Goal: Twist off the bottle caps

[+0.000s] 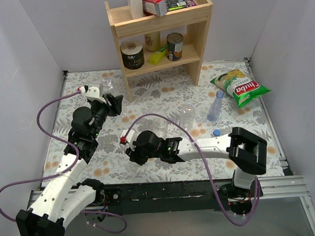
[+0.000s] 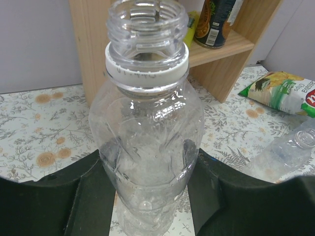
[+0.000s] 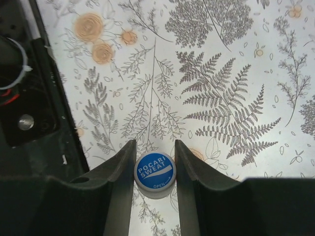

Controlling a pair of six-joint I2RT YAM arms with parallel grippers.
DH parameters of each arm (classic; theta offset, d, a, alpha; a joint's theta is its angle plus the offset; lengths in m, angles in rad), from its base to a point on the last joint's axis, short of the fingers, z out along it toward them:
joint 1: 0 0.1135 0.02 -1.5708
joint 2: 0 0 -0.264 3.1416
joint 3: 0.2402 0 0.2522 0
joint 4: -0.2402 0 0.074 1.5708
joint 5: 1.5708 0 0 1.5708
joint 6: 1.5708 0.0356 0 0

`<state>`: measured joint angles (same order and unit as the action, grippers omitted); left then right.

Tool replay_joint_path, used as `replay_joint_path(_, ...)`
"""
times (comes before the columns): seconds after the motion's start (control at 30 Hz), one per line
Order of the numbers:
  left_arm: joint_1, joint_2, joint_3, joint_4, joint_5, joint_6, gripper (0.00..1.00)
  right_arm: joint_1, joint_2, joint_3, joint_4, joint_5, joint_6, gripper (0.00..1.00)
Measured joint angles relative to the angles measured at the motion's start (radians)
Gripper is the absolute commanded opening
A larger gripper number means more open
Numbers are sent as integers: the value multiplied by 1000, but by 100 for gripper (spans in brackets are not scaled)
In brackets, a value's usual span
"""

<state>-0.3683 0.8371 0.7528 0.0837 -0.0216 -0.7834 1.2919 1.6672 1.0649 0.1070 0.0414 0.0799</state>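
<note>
My left gripper (image 2: pixel 150 164) is shut on the lower body of a colourless, wide-mouthed bottle (image 2: pixel 147 113). Its mouth is open, with only a white ring left under the thread. From above, this gripper (image 1: pixel 113 102) and bottle (image 1: pixel 107 82) sit at the far left, next to the shelf. My right gripper (image 3: pixel 155 153) is shut on a bottle cap (image 3: pixel 154 173) with a blue printed top, held just above the patterned cloth. In the top view the right gripper (image 1: pixel 133 153) points left near the table's front edge, and the cap is hidden there.
A clear bottle (image 1: pixel 188 114), a blue-tinted bottle (image 1: pixel 216 105) and a loose blue cap (image 1: pixel 216 132) lie right of centre. A chips bag (image 1: pixel 240 85) lies at the far right. The wooden shelf (image 1: pixel 158 38) holds cans at the back. The dark front rail (image 3: pixel 29 98) is below my right gripper in the top view.
</note>
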Motion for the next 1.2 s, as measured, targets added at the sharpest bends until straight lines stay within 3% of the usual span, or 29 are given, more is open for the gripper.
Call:
replay_joint_path(0.3,0,8,-6,-10,-2,-1,34,-2,198,21,100,91,48,14)
replay_joint_path(0.63,0,8,-6,-10,-2,-1,34,-28,293,46,162,187,60,21)
replay_joint_path(0.83,0,8,-6,-13,-2,-1,34,-42,330,68,207,208,65,44)
replay_joint_path(0.93,0,8,-6,-14,-2,-1,34,-42,330,68,209,211,66,50)
replay_joint_path(1.2,0,8,-6,-17,2,-1,34,-42,330,67,211,190,56,52)
